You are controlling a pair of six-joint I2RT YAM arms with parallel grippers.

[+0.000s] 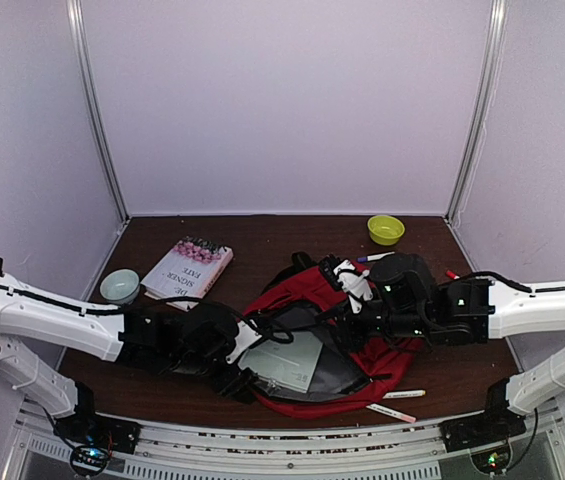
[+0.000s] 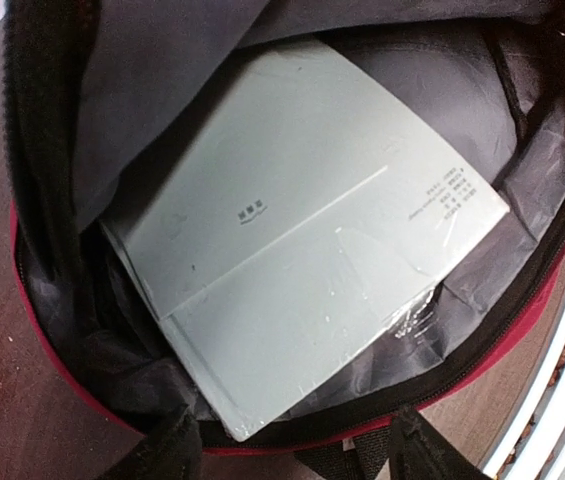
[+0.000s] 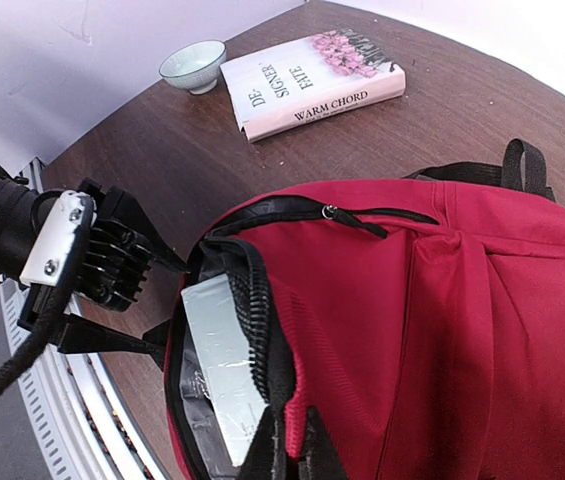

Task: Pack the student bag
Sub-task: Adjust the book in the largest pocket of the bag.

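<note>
Because the right gripper point(image 3: 297, 452) is pinched shut on only a thin fold of zipper rim, I'd worry about that hold first. The bag point(image 3: 442, 300) lies right under it, and if the fabric slips out, the mouth flops down over the grey book point(image 2: 302, 250) just inside. Across the mouth, the left gripper point(image 2: 292, 458) hangs with jaws apart and nothing in them, fingertips at the lower rim. Pushed in, they could snag the lining or drag the book's corner out. Farther off, the flowered book point(image 3: 312, 85) lies unpacked; going in, it may jam against the grey one.
</note>
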